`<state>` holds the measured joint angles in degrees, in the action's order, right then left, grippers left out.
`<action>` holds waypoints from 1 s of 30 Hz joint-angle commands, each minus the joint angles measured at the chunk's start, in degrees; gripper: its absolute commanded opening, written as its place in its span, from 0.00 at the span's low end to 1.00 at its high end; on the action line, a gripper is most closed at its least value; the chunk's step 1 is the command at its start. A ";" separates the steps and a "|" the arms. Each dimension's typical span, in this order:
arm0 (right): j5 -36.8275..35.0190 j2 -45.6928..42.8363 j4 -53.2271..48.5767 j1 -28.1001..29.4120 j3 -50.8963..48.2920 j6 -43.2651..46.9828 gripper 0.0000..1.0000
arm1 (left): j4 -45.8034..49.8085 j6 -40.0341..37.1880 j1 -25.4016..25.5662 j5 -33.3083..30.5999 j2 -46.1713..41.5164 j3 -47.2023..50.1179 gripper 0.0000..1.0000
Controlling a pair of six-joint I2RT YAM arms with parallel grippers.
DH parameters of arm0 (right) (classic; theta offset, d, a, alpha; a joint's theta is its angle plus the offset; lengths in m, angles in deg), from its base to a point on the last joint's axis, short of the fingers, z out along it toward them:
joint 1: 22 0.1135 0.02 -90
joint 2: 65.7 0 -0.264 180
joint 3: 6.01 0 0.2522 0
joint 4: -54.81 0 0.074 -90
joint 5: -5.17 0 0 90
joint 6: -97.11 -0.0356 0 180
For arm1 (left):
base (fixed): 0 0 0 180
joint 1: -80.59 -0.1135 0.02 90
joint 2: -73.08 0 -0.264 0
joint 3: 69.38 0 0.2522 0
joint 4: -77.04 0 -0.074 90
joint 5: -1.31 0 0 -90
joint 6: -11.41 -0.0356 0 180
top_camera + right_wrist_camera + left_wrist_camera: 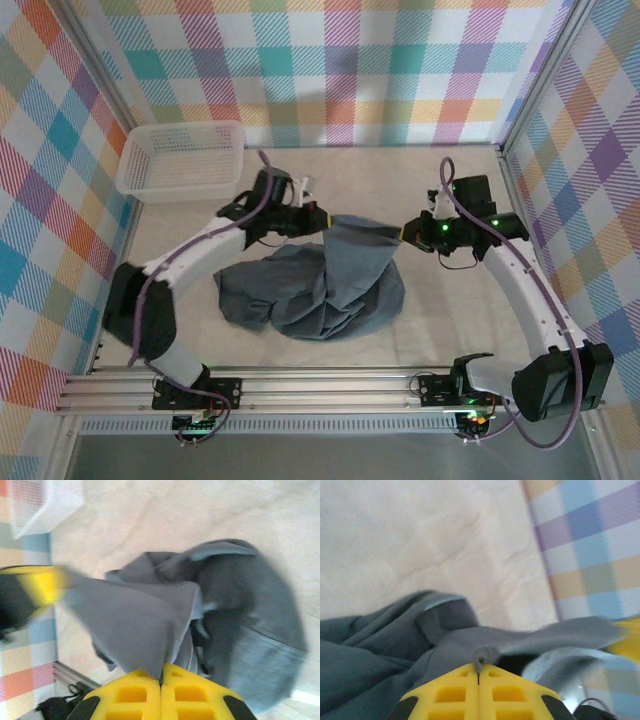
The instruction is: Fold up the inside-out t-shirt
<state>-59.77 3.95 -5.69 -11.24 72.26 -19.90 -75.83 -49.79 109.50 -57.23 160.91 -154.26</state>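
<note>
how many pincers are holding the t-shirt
2. The left pincer clamps the inside-out t-shirt at the left end of its raised edge; the right pincer clamps the right end.

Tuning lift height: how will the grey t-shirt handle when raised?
Probably very floppy: the t-shirt sags into a crumpled heap below the edge stretched between the left end effector and right end effector. Likely light, as two small pinches hold it. Pushed, it would probably bunch rather than slide.
</note>
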 commanded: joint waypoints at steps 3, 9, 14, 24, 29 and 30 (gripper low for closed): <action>7.75 0.83 0.74 0.13 -4.14 2.72 0.01 | -4.18 2.14 -0.81 11.16 -6.11 3.01 0.00; 1.18 -0.04 -1.77 0.11 -5.64 2.32 0.12 | -5.50 0.08 -0.37 15.32 -6.80 6.33 0.00; 7.80 -1.73 1.33 0.22 -7.38 3.35 0.13 | -0.46 -5.44 1.54 15.00 -6.29 5.60 0.00; 12.90 -6.96 5.98 1.25 -11.23 3.10 0.02 | 2.03 -10.17 1.59 0.85 -23.32 16.59 0.00; 5.94 -8.74 9.63 3.88 -11.84 1.96 0.13 | 18.81 -3.71 1.27 -35.43 -34.17 22.49 0.11; 4.23 -8.47 10.17 5.23 -11.90 2.00 0.14 | 22.22 -1.66 0.84 -40.58 -35.01 23.67 0.19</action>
<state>-51.61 -4.36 0.25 -8.55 60.88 -17.75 -67.20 -56.35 110.94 -70.84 129.50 -134.17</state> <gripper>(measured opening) 0.133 0.101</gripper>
